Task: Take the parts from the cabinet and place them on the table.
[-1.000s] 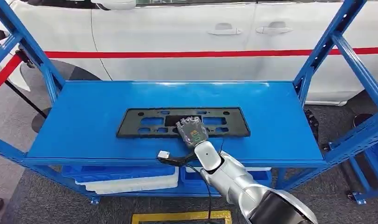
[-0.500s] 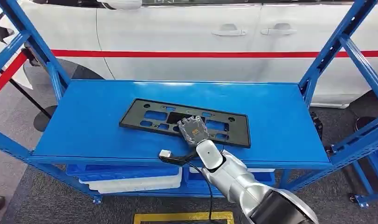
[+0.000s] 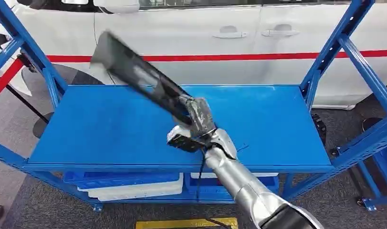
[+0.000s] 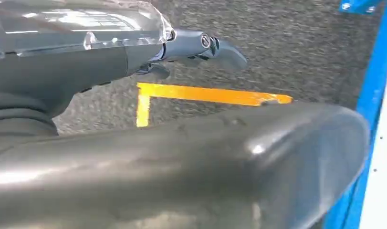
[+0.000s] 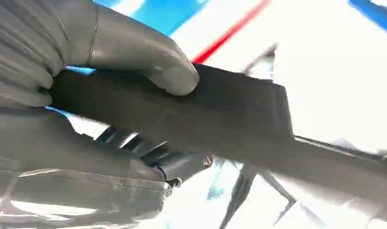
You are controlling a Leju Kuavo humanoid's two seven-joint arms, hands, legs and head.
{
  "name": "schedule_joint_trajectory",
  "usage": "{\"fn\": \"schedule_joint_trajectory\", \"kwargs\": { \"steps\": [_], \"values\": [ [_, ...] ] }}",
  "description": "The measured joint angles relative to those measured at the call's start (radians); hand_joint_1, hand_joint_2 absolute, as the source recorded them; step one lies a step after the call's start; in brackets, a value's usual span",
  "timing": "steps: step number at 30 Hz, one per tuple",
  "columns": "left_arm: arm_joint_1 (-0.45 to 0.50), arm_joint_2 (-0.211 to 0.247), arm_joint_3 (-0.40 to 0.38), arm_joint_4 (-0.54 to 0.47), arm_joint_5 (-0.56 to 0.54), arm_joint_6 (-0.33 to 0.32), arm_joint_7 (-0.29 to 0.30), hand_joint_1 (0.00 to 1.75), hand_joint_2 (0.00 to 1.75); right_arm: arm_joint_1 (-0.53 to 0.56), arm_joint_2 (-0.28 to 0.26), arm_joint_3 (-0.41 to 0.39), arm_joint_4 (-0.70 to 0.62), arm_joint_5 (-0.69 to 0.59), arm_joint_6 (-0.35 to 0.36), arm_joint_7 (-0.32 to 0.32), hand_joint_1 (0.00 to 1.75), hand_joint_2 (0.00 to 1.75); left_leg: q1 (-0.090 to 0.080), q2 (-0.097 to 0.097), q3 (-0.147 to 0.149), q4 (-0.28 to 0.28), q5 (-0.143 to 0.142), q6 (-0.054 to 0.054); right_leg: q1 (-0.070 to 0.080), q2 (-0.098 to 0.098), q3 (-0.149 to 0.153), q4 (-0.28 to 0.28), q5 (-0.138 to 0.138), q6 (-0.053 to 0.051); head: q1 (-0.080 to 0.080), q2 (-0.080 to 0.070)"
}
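A long black plastic frame part (image 3: 134, 71) hangs in the air above the blue cabinet shelf (image 3: 100, 133), tilted steeply up toward the far left and blurred by motion. My right hand (image 3: 199, 116) grips it near its lower end, over the middle of the shelf. In the right wrist view the thick grey thumb (image 5: 148, 62) presses on the part's flat black edge (image 5: 220, 119), with the darker fingers underneath. My left hand (image 4: 201, 45) hangs low over the grey floor; how its fingers lie is unclear.
Blue rack uprights (image 3: 332, 52) and diagonal braces frame the shelf on both sides. A white car with a red stripe (image 3: 220, 43) stands close behind. Blue and white bins (image 3: 134, 183) sit on the lower level. Yellow floor tape (image 4: 205, 94) lies below.
The black part lay flat on the shelf under my right hand; now the hand has lifted it clear and swung it up on edge toward the far left.
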Motion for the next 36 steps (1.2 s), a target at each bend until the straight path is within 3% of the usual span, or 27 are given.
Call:
{"fn": "schedule_joint_trajectory", "kwargs": {
  "steps": [3,4,5,7,8,9,10,11,13,14,15,17,18,19,21,23,24,25,26,27,29,30,33,34,35,36],
  "values": [
    [0.008,0.000,0.015,0.000,-0.002,-0.001,0.002,0.00,0.00,0.126,-0.061,-0.036,-0.336,-0.327,0.218,-0.065,1.75,1.75,-0.002,-0.009,-0.010,0.005,0.004,0.020,-0.001,-0.006,-0.002,-0.003,0.003,0.018,0.000,0.000],
    [0.013,0.000,0.019,0.000,-0.002,-0.001,0.000,0.00,0.00,0.150,-0.075,-0.043,-0.422,-0.406,0.290,-0.074,1.75,1.75,0.003,-0.007,-0.008,-0.002,0.009,0.029,-0.002,-0.004,-0.006,0.003,-0.003,0.025,0.000,0.000],
    [0.015,0.000,0.021,0.000,-0.001,-0.002,-0.006,0.00,0.00,0.170,-0.094,-0.056,-0.528,-0.501,0.386,-0.078,1.75,1.75,0.003,-0.003,-0.010,-0.003,0.011,0.036,-0.006,-0.004,-0.018,0.033,-0.030,0.029,0.000,0.000],
    [0.016,0.000,0.027,0.000,-0.001,-0.004,-0.021,0.00,0.00,0.210,-0.116,-0.072,-0.666,-0.613,0.522,-0.078,1.75,1.75,0.002,0.000,-0.013,-0.003,0.011,0.044,-0.007,-0.005,-0.086,0.181,-0.116,0.036,0.000,0.000],
    [0.017,0.000,0.031,0.000,-0.001,-0.005,-0.029,0.00,0.00,0.239,-0.124,-0.080,-0.727,-0.653,0.577,-0.074,1.75,1.75,0.001,0.000,-0.014,-0.003,0.010,0.045,-0.008,-0.004,-0.125,0.263,-0.149,0.038,0.000,0.000],
    [0.019,0.000,0.037,0.000,-0.001,-0.005,-0.036,0.00,0.00,0.268,-0.131,-0.085,-0.782,-0.688,0.625,-0.069,1.75,1.75,0.001,0.000,-0.014,-0.002,0.009,0.046,-0.008,-0.004,-0.153,0.319,-0.163,0.040,0.000,0.000],
    [0.021,0.000,0.042,0.000,-0.001,-0.005,-0.042,0.00,0.00,0.293,-0.138,-0.087,-0.826,-0.718,0.670,-0.062,1.75,1.75,0.000,0.000,-0.014,-0.002,0.009,0.046,-0.009,-0.005,-0.159,0.326,-0.151,0.040,0.000,0.000],
    [0.021,0.000,0.045,0.000,-0.001,-0.005,-0.045,0.00,0.00,0.311,-0.144,-0.086,-0.861,-0.740,0.705,-0.059,1.75,1.75,0.000,0.000,-0.013,-0.001,0.008,0.046,-0.009,-0.005,-0.139,0.283,-0.117,0.038,0.000,0.000],
    [0.020,-0.002,0.047,0.000,-0.009,-0.002,-0.051,0.00,0.00,0.330,-0.153,-0.084,-0.912,-0.764,0.764,-0.059,1.75,1.75,-0.001,-0.001,-0.010,0.002,0.004,0.041,-0.008,-0.005,-0.049,0.103,-0.029,0.029,0.000,0.000],
    [0.019,-0.002,0.048,0.000,-0.013,0.002,-0.053,0.00,0.00,0.330,-0.157,-0.080,-0.931,-0.772,0.783,-0.059,1.75,1.75,-0.002,0.000,-0.009,0.003,0.001,0.037,-0.007,-0.005,-0.005,0.015,-0.010,0.020,0.000,0.000],
    [0.017,-0.002,0.048,0.000,-0.015,0.002,-0.053,0.00,0.00,0.331,-0.159,-0.077,-0.943,-0.778,0.794,-0.057,1.75,1.75,-0.009,-0.001,-0.013,0.011,0.000,0.034,-0.001,-0.005,-0.002,0.007,-0.010,0.020,0.000,0.000],
    [0.016,-0.001,0.052,0.000,-0.015,0.008,-0.051,0.00,0.00,0.335,-0.169,-0.064,-0.969,-0.786,0.819,-0.046,1.75,1.75,-0.008,0.000,-0.014,0.009,0.004,0.025,-0.003,-0.003,-0.007,0.010,-0.005,0.014,0.000,0.000],
    [0.016,-0.001,0.054,0.000,-0.015,0.011,-0.049,0.00,0.00,0.337,-0.172,-0.053,-0.981,-0.791,0.825,-0.040,1.75,1.75,-0.007,0.000,-0.013,0.005,0.006,0.020,0.000,-0.003,-0.008,0.010,-0.004,0.009,0.000,0.000],
    [0.016,0.001,0.057,0.000,-0.016,0.016,-0.047,0.00,0.00,0.339,-0.174,-0.043,-0.991,-0.796,0.832,-0.031,1.75,1.75,-0.009,-0.001,-0.014,0.008,0.005,0.012,-0.007,-0.006,-0.009,-0.001,0.003,-0.001,0.000,0.000],
    [0.018,0.002,0.067,0.000,-0.014,0.020,-0.045,0.00,0.00,0.339,-0.173,-0.019,-1.008,-0.798,0.835,-0.016,1.75,1.75,-0.004,0.002,-0.041,0.077,-0.064,0.002,-0.010,-0.009,-0.013,-0.005,0.012,-0.014,0.000,0.000],
    [0.018,0.007,0.069,0.000,-0.014,0.024,-0.043,0.00,0.00,0.345,-0.173,-0.002,-1.016,-0.799,0.834,-0.011,1.75,1.75,0.001,0.002,-0.102,0.236,-0.151,-0.008,-0.008,-0.012,-0.021,-0.005,0.017,-0.018,0.000,0.000],
    [0.020,0.007,0.070,0.000,-0.013,0.026,-0.043,0.00,0.00,0.347,-0.173,0.004,-1.016,-0.802,0.833,-0.009,1.75,1.75,0.001,0.002,-0.125,0.303,-0.178,-0.011,-0.007,-0.013,-0.026,-0.004,0.020,-0.018,0.000,0.000],
    [0.021,0.007,0.072,0.000,-0.012,0.027,-0.043,0.00,0.00,0.349,-0.174,0.011,-1.016,-0.807,0.830,-0.004,1.75,1.75,0.002,0.002,-0.126,0.322,-0.179,-0.013,-0.007,-0.014,-0.031,-0.003,0.024,-0.018,0.000,0.000],
    [0.022,0.007,0.075,0.000,-0.012,0.028,-0.043,0.00,0.00,0.349,-0.176,0.018,-1.016,-0.813,0.825,-0.002,1.75,1.75,0.002,0.002,-0.102,0.289,-0.158,-0.012,-0.007,-0.013,-0.036,-0.002,0.028,-0.017,0.000,0.000],
    [0.022,0.007,0.076,0.000,-0.012,0.029,-0.044,0.00,0.00,0.349,-0.178,0.024,-1.016,-0.814,0.818,-0.002,1.75,1.75,0.002,0.002,-0.059,0.216,-0.124,-0.010,-0.007,-0.013,-0.040,0.000,0.031,-0.015,0.000,0.000],
    [0.020,0.013,0.081,0.000,-0.013,0.027,-0.047,0.00,0.00,0.349,-0.183,0.037,-1.015,-0.811,0.792,-0.016,1.75,1.75,0.001,0.002,0.066,0.012,-0.059,-0.001,-0.007,-0.012,-0.044,0.003,0.038,-0.008,0.000,0.000],
    [0.017,0.015,0.084,0.000,-0.016,0.027,-0.048,0.00,0.00,0.350,-0.186,0.043,-1.015,-0.807,0.776,-0.026,1.75,1.75,-0.005,0.001,0.074,-0.013,-0.070,0.007,-0.002,-0.012,-0.047,0.004,0.042,-0.002,0.000,0.000],
    [0.021,0.023,0.092,0.000,-0.025,0.023,-0.052,0.00,0.00,0.354,-0.199,0.060,-1.015,-0.786,0.719,-0.048,1.75,1.75,-0.012,0.000,0.061,-0.007,-0.052,0.023,-0.007,-0.012,-0.049,0.000,0.056,0.016,0.000,0.000],
    [0.023,0.024,0.092,0.000,-0.027,0.020,-0.052,0.00,0.00,0.355,-0.204,0.065,-1.016,-0.775,0.700,-0.051,1.75,1.75,-0.007,0.000,0.057,-0.015,-0.039,0.032,-0.004,-0.011,-0.051,-0.001,0.064,0.024,0.000,0.000],
    [0.020,0.024,0.093,0.000,-0.032,0.018,-0.051,0.00,0.00,0.357,-0.210,0.068,-1.016,-0.766,0.680,-0.052,1.75,1.75,-0.002,0.006,0.056,-0.019,-0.027,0.039,-0.008,-0.009,-0.059,0.010,0.043,0.028,0.000,0.000],
    [0.018,0.025,0.093,0.000,-0.034,0.016,-0.049,0.00,0.00,0.357,-0.215,0.070,-1.019,-0.759,0.666,-0.054,1.75,1.75,-0.002,0.007,0.044,-0.019,-0.019,0.048,-0.008,-0.009,-0.076,0.047,-0.006,0.030,0.000,0.000]
  ]
}}
